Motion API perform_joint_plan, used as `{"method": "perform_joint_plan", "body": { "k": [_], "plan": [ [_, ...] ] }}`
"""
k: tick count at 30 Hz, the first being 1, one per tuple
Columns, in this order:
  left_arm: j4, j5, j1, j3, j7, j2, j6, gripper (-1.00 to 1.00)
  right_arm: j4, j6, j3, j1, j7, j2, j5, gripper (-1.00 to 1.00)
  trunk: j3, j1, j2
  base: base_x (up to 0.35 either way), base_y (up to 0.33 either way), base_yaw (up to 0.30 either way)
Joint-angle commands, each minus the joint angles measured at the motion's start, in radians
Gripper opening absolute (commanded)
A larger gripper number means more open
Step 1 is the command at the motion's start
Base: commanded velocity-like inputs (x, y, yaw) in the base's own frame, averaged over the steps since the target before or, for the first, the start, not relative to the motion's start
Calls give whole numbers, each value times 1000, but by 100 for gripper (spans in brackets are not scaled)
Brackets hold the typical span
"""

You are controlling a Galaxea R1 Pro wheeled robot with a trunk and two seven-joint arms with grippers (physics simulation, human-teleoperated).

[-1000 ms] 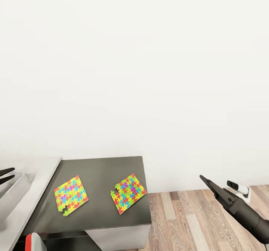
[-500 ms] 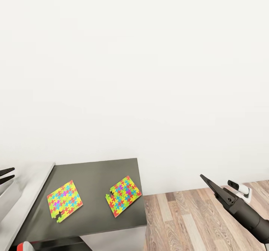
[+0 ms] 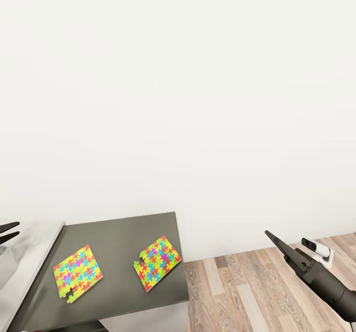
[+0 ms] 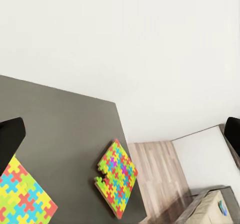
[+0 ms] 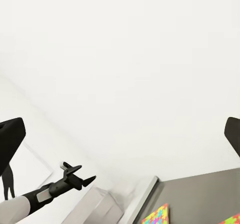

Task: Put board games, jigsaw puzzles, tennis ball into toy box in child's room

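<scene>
The right gripper [image 3: 275,242] is hovering over the wooden floor [image 3: 257,292], well off the table's right edge, and in the head view its dark fingers are reading as one closed point; in the right wrist view, though, the two fingertips [image 5: 10,139] are sitting far apart at the frame's sides, so the jaws are standing released and grasping nothing. The left gripper [image 3: 9,230] is poking in above the pale grey part of the table [image 3: 29,253], its two tips slightly parted and empty; the left wrist view is likewise showing its fingers spread wide. On the dark grey end section [image 3: 123,233] two jigsaw puzzles are lying flat and apart: the left puzzle [image 3: 76,273] near the front edge by the step up to the pale top, the right puzzle [image 3: 157,262] close to the right edge. A plain white wall [image 3: 178,100] is rising behind. A pale grey box is standing between the left gripper and the puzzles. No writing can be read.
</scene>
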Motion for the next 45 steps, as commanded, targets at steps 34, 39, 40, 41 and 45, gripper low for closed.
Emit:
{"method": "perform_joint_plan", "body": {
  "k": [34,39,40,41,45],
  "plan": [
    [0,-3,-1,1,-5,-4,11,100,0,7,3,-1,-3,0,-3,100,45,1,-2,0,-192,-109],
    [0,-3,-1,1,-5,-10,11,100,0,7,4,-1,-4,0,-3,100,46,1,-2,24,-259,-53],
    [0,-3,-1,1,-5,-11,11,100,0,7,4,-1,-4,0,-3,100,46,1,-2,43,-170,-138],
    [0,-3,-1,1,-5,-12,11,100,0,7,4,-1,-4,0,-3,100,46,1,-2,34,-136,-166],
    [-1,-3,-1,1,-5,-15,10,100,1,8,4,-1,-4,-1,-3,100,46,1,-2,18,-70,-222]
  ]
}}
